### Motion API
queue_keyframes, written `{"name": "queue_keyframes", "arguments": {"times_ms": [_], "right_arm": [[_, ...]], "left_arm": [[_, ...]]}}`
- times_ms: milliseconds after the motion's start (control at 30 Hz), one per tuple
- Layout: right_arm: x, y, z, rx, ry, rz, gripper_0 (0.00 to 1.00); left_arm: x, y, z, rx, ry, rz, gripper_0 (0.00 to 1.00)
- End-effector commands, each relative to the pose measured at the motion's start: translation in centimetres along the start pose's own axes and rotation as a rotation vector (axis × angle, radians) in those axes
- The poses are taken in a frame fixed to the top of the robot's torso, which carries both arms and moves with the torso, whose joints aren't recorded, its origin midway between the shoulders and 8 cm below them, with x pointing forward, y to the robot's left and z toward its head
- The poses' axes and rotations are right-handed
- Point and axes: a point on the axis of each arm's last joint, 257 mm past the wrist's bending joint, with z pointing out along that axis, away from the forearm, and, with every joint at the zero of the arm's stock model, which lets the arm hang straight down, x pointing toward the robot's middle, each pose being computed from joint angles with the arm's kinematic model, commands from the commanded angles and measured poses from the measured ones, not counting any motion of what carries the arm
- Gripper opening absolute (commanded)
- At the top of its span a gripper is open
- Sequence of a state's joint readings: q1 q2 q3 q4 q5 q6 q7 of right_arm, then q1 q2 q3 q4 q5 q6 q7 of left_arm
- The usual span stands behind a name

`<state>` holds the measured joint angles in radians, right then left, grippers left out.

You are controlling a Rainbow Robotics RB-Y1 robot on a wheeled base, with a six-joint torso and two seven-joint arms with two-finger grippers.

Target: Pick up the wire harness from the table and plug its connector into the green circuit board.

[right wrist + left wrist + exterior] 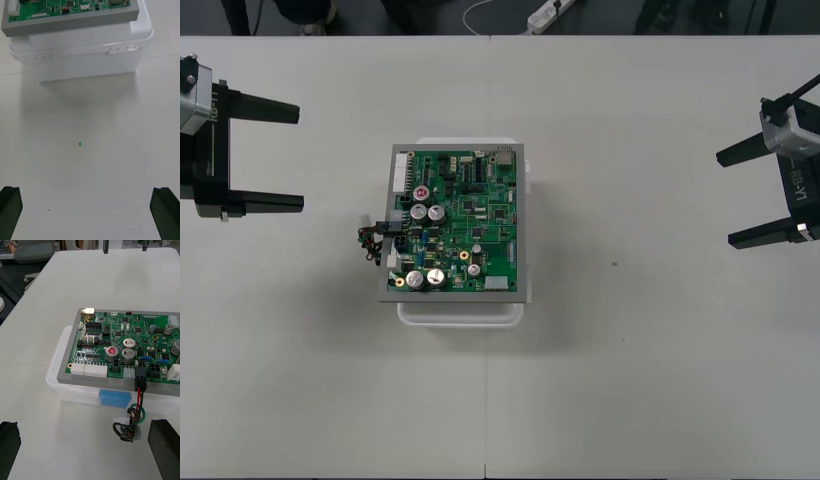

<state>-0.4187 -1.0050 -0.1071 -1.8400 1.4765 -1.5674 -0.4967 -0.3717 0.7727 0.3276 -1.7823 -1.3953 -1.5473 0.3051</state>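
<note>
Where the wire harness meets the green circuit board, its small black plug sits in a connector at the board's left edge, next to the white headers there. From the plug the red, green and black wires drop over the side of the white base and curl into a loose loop just beside it. The round metal socket is at the loop's low end — whether it touches the table I cannot tell. The board lies flat on a grey plate on top of the base, near the middle of the light table. The left gripper hovers at the table's left side, well apart from the board, its black fingers spread wide with nothing between them. The right gripper hangs at the right side — also well clear of the board, its fingers far apart and empty.
</note>
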Motion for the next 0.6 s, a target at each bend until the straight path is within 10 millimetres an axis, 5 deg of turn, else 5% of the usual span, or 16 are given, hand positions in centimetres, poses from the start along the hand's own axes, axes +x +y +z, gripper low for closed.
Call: {"name": "queue_keyframes", "arguments": {"times_ms": [33, 600], "right_arm": [[-0.9, 0.3, -0.5, 0.012, -0.021, 0.021, 1.0], [-2.9, 0.8, -1.2, 0.052, -0.091, 0.151, 1.0]], "left_arm": [[-0.8, -1.8, 1.4, 0.068, -0.009, -0.014, 1.0], [-0.4, -3.8, 3.4, 0.154, 0.012, -0.001, 1.0]]}}
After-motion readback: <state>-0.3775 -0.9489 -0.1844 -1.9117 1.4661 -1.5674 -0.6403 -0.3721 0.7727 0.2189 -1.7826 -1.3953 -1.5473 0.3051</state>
